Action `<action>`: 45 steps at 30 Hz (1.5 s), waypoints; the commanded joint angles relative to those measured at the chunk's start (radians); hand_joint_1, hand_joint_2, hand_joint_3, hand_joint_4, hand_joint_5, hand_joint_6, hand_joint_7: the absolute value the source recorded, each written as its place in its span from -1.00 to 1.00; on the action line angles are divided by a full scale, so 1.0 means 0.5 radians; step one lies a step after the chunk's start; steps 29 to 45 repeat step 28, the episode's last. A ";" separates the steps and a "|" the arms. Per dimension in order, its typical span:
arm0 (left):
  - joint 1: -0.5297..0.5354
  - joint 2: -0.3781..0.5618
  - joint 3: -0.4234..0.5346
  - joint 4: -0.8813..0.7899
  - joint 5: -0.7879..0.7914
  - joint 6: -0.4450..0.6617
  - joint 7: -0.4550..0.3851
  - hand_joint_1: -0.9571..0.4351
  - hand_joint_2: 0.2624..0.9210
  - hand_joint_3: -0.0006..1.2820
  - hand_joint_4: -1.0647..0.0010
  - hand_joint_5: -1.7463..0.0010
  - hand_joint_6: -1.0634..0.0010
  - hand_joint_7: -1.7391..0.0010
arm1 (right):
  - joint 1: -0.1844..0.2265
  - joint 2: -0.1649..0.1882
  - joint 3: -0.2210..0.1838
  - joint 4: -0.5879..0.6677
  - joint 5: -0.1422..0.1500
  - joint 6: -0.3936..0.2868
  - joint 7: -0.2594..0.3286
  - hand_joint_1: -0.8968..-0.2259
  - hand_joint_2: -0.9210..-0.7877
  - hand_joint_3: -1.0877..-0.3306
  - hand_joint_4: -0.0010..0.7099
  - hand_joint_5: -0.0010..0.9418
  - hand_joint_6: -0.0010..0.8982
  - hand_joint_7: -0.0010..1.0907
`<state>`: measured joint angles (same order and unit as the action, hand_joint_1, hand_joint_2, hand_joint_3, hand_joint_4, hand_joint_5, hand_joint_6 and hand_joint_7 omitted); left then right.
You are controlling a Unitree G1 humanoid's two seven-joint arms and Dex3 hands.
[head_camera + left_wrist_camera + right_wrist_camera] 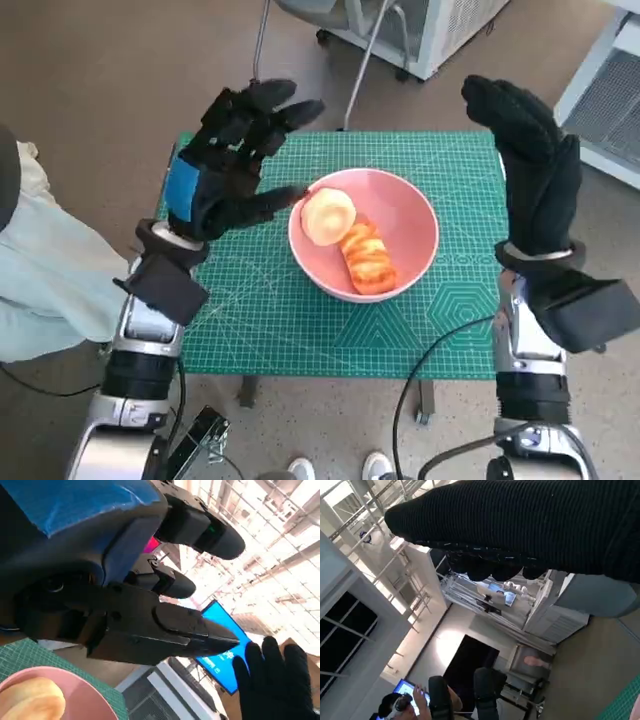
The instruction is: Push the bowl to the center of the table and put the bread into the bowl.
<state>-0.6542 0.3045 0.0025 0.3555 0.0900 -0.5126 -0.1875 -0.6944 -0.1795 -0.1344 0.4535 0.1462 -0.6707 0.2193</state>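
- Bowl: pink, resting on the green mat that covers the table, roughly at the middle of the mat.
- Bread: two pieces lie inside the bowl. A pale round bun sits against the bowl's left wall; an orange glazed roll lies just beside it, toward the near rim. The two pieces touch or nearly touch.
- Left hand: black, with blue tape across its back. It is raised over the left part of the mat with fingers spread apart and nothing held. One finger reaches toward the bowl's left rim; actual contact with the rim cannot be confirmed from the head view.
- Left wrist view: the taped back of the left hand fills most of the picture, fingers extended and apart. A section of the bowl and the bun appear at one corner, with a strip of mat alongside. The gloved right hand shows in the opposite corner.
- Right hand: in a black knitted glove, raised at the right edge of the table, fingers extended and together, holding nothing. It stands well apart from the bowl.
- Right wrist view: the glove forms a dark band; a person appears in the background near a lit screen.
- Surroundings: a white wheeled cabinet stands on the floor beyond the table; pale-clad legs show at the left.
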 commanded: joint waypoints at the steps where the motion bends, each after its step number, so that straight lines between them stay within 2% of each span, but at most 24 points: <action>1: 0.056 -0.003 -0.002 -0.098 -0.131 0.075 -0.119 0.20 1.00 -0.90 0.62 0.24 0.61 0.08 | -0.009 -0.011 0.016 -0.012 -0.038 0.032 -0.003 -0.17 -1.00 -0.03 0.04 -1.00 -0.91 0.49; 10: 0.085 -0.012 0.010 -0.169 -0.190 0.153 -0.190 0.19 1.00 -0.88 0.64 0.26 0.65 0.09 | -0.013 -0.012 0.017 -0.015 -0.049 0.032 -0.005 -0.15 -1.00 -0.02 0.04 -1.00 -0.91 0.48; 14: 0.099 -0.092 0.034 -0.149 -0.188 0.112 -0.097 0.18 0.96 -0.83 0.68 0.25 0.73 0.07 | -0.032 -0.041 0.014 0.043 -0.060 -0.005 0.015 -0.14 -1.00 -0.01 0.05 -1.00 -0.90 0.47; 23: 0.074 -0.177 0.075 -0.076 -0.176 0.072 0.018 0.15 0.99 -0.87 0.68 0.22 0.71 0.09 | -0.043 -0.068 0.012 0.116 -0.090 -0.048 0.010 -0.11 -1.00 -0.03 0.04 -1.00 -0.90 0.45; 45: 0.065 -0.191 0.077 -0.061 -0.194 0.071 0.018 0.16 1.00 -0.87 0.68 0.21 0.69 0.09 | -0.050 -0.074 0.013 0.137 -0.092 -0.066 0.013 -0.12 -1.00 -0.03 0.04 -1.00 -0.90 0.45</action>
